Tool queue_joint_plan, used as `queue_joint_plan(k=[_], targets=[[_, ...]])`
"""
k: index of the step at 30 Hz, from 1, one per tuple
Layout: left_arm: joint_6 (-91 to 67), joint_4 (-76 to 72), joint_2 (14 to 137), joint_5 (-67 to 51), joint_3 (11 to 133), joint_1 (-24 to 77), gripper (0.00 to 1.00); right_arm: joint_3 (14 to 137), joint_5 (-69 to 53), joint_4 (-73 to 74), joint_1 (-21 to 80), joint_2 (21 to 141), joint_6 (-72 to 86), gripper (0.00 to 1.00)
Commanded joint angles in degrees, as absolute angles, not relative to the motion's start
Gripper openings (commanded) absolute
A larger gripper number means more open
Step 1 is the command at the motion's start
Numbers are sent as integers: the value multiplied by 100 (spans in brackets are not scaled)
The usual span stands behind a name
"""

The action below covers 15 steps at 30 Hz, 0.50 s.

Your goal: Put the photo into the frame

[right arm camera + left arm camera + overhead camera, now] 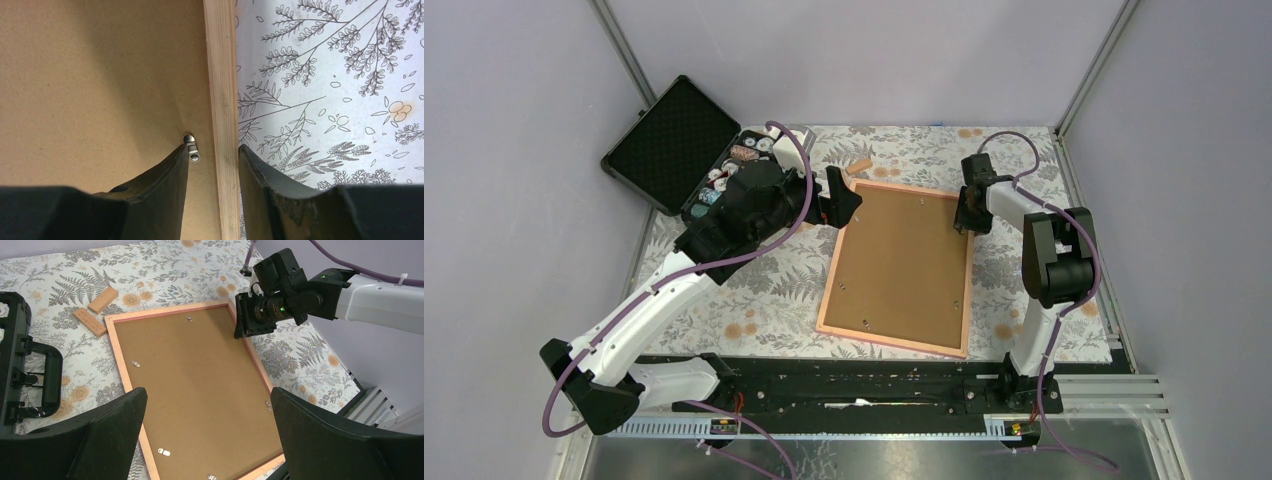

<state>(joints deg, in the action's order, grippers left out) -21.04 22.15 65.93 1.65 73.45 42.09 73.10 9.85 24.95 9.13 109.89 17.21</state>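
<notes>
Frame (829,280) back-up on worktop (754,300), brown backing board (899,265) seated; photo unseen, perhaps beneath. Right claw (214,147) spread astride the right rail beside turn clip (192,149); left claw (207,392) spread, hovering. Step judged: working the clips, so next needs a fine sideways nudge.

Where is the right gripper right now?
The right gripper sits at the far end of the frame's right rail in the top view, fingers straddling the rail beside a metal clip.

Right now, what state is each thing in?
Frame: lying flat, back side up.
Backing board: seated inside the frame.
Carry case: lid open.
Left pincer: open, holding nothing.
Right pincer: open, straddling the frame's right rail.
Wooden blocks: lying loose by the frame's far corner.
</notes>
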Motion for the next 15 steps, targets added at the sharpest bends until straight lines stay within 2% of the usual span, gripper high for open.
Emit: queue_joint_plan(k=[1,2,4,8,15], targets=[[-2127,1880,6440,132,7356,4234,99,7219,800,2321,984,11351,2266,22],[-2123,1873,6442,132,7361,4235,99,7204,811,2309,984,11355,2361,16],[-2118,1873,6434,151,7360,4236,99,7160,683,2235,984,11379,2484,13],[-2118,1875,6437,167,7349,4236,99,7070,687,2188,984,11395,2838,0],[-2136,1873,6445,102,7363,4232,99,6663,637,1985,984,11283,4191,0]])
